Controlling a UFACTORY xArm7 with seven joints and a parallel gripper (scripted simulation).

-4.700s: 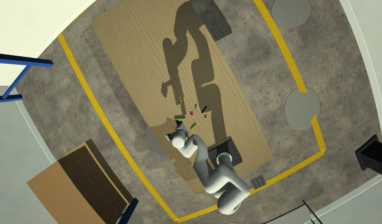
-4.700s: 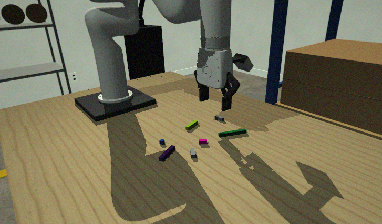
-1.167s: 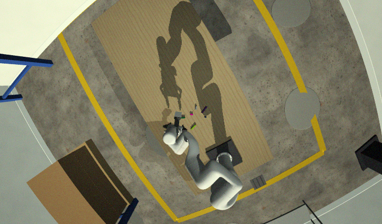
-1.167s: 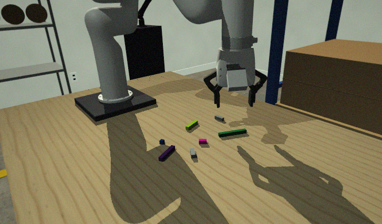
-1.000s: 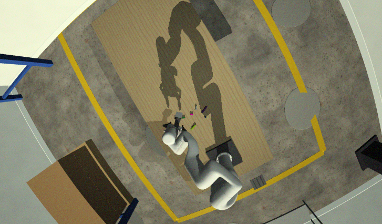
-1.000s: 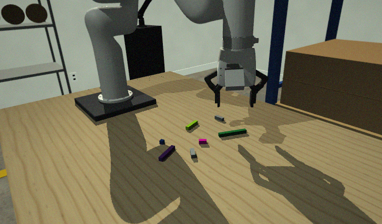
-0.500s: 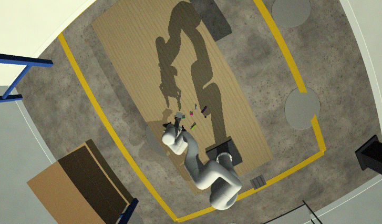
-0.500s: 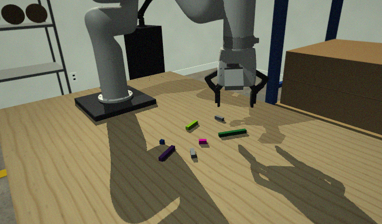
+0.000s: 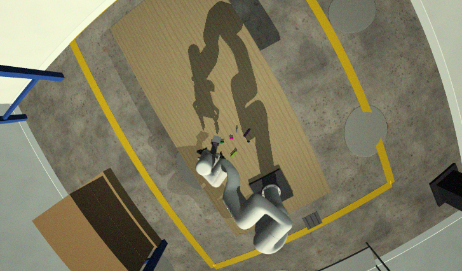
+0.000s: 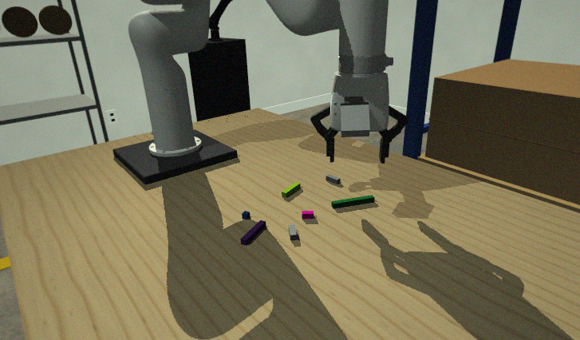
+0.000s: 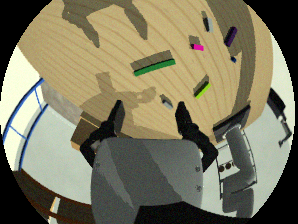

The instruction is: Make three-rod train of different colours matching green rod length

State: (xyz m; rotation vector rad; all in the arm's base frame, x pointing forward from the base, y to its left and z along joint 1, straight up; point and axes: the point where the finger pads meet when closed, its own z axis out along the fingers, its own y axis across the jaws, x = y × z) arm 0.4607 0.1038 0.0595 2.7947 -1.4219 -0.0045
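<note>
A: Seven rods on your wooden table (image 10: 93, 253), all flat, all apart from each other. Green rod (image 10: 353, 201) first?

B: Yes. In your exterior view its long axis runs left-right, right end tipped slightly away from the camera. It lies just right of the cluster's middle, below and in front of the gripper (image 10: 355, 158).

A: Gripper state?

B: Fingers spread fully wide, nothing between them. You see it hanging above the table, pointing down, over the far grey rod (image 10: 333, 179).

A: Others?

B: Lime rod (image 10: 290, 189) left of that, angled diagonally. Magenta rod (image 10: 307, 214) short, roughly left-right. Near grey rod (image 10: 292, 231) points roughly toward the camera. Purple rod (image 10: 253, 232) diagonal, near end lower left. Blue rod (image 10: 246, 215) is a tiny cube beside it, no clear axis.

A: Shapes, surfaces?

B: Square-section bars, plain matte colour. Table shows wood grain. Black flat base plate (image 10: 131, 162) under the white smooth arm.
</note>
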